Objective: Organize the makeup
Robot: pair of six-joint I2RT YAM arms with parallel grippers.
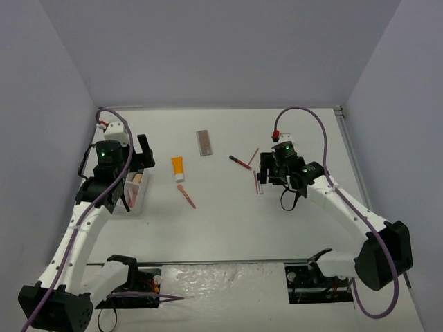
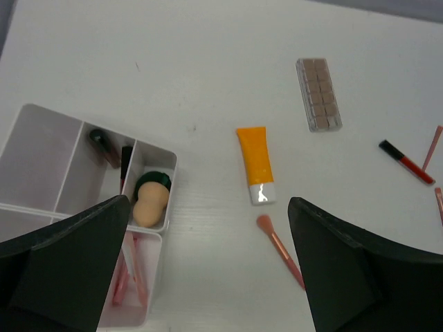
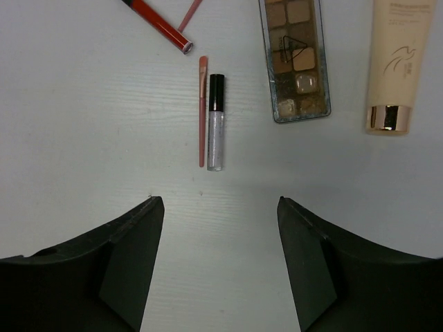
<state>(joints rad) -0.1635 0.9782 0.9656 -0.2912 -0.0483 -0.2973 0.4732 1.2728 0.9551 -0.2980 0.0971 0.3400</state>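
The right hand [image 3: 219,207] is hovering partly open and empty just short of the glitter gloss tube [image 3: 216,124], whose long axis is running straight away from it.

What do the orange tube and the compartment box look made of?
Orange tube: likely soft plastic, glossy, given the bright glare on its white cap. Compartment box: probably rigid translucent white plastic, semi-matte; pink sticks show through its open top.
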